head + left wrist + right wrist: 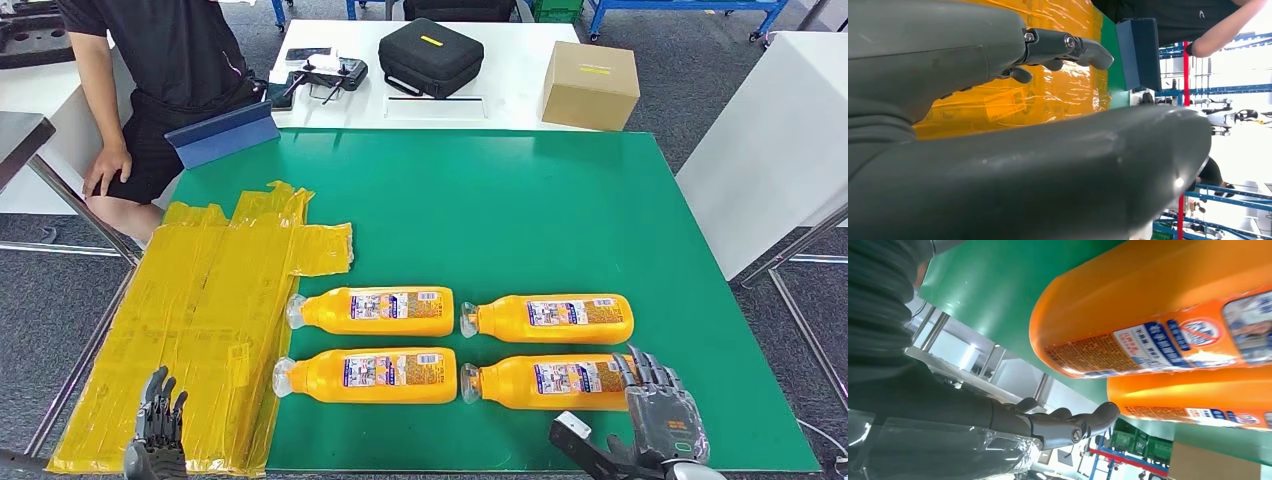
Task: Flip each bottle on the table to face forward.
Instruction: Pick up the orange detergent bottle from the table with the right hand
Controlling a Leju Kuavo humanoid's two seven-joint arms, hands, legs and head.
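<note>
Several orange bottles lie on their sides on the green table [500, 190], two rows of two, caps pointing left, labels up: far left bottle [375, 311], far right bottle [550, 318], near left bottle [370, 375], near right bottle [550, 381]. My right hand [662, 412] is open with fingers spread, just beside the base end of the near right bottle [1168, 315]; the far right bottle [1198, 395] lies beyond it. My left hand [157, 425] hovers open over the yellow plastic sheet [200, 320], holding nothing.
A seated person [150, 90] is at the far left by a blue folder [222, 133]. On the white table behind are a black case [432, 56], a cardboard box [590, 85] and small devices [325, 72]. A white table [780, 140] stands at the right.
</note>
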